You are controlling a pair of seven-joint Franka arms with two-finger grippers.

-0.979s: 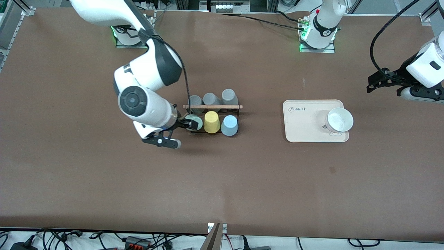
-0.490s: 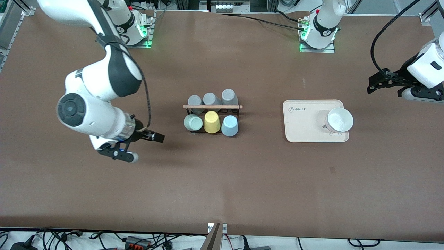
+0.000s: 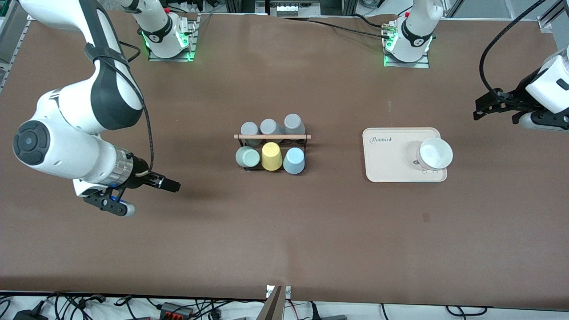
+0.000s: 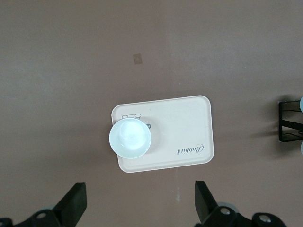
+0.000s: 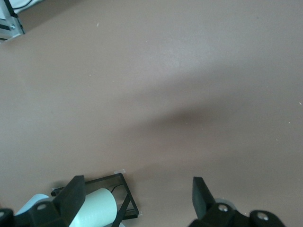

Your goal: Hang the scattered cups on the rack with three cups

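Right gripper (image 3: 144, 194) over bare bench (image 3: 284, 231), fingers spread, empty. Mint cup (image 3: 247, 157) and blue cup (image 3: 294, 160) sit on rack (image 3: 272, 137); hanging looks done. Left gripper (image 3: 498, 106) waits, fingers released. Next: park arms.

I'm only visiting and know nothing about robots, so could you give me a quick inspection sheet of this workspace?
Surface: brown table.
Job's things: mint-green cup and light blue cup on the black rack, either side of a yellow cup.
Clutter: three grey cups on the rack; white bowl on beige tray.
Grippers: right tool open, over bare table; left tool open, waiting at its end.
Cables: black leads along the table edges.
Surroundings: metal frame and arm bases.
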